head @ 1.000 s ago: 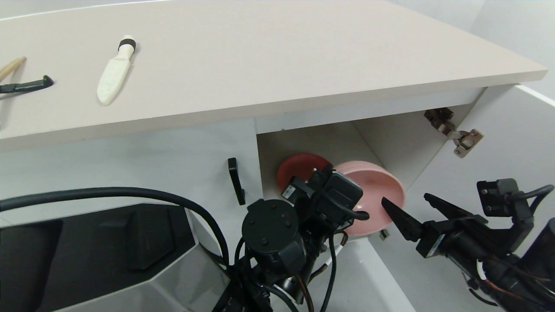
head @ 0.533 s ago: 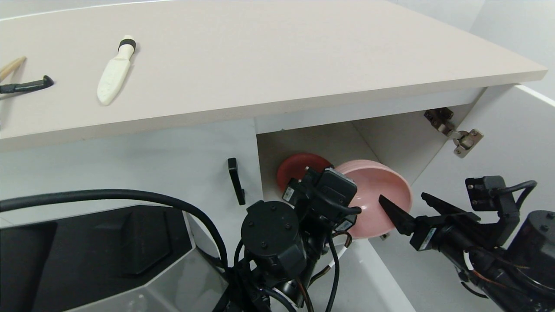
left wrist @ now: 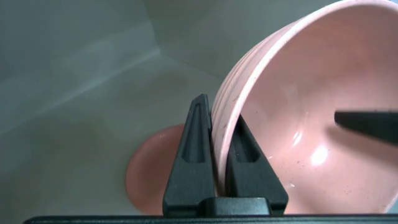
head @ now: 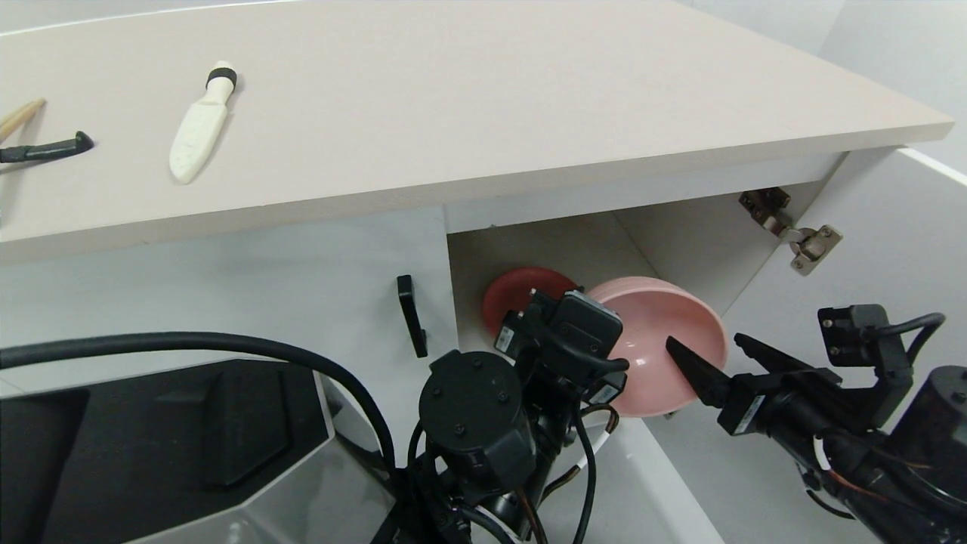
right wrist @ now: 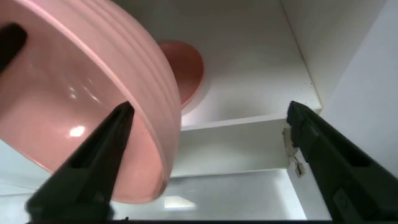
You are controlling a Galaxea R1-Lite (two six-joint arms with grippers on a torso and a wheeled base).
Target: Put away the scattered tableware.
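Note:
A pink bowl [head: 661, 340] hangs tilted at the mouth of the open cabinet, with my left gripper [left wrist: 219, 146] shut on its rim. In the left wrist view one finger lies inside the bowl [left wrist: 311, 124] and one outside. A red dish [head: 517, 291] rests on the cabinet shelf behind it, also seen as the dish [left wrist: 149, 180] and the dish [right wrist: 186, 68]. My right gripper [head: 718, 359] stands open beside the bowl, one finger across its rim [right wrist: 81, 106] and the other clear of it. The right gripper [right wrist: 209, 109] holds nothing.
On the countertop [head: 468, 98] lie a white knife [head: 198, 128], a black-handled utensil [head: 45, 147] and wooden sticks [head: 21, 115] at the left. The cabinet door [head: 876, 287] stands open at right on its hinge [head: 801, 234]. A black handle [head: 410, 316] marks the closed door.
The pink bowl has tilted and shifted slightly right and up at the cabinet mouth, carried by the left gripper. The right gripper has stayed at about the same height alongside it.

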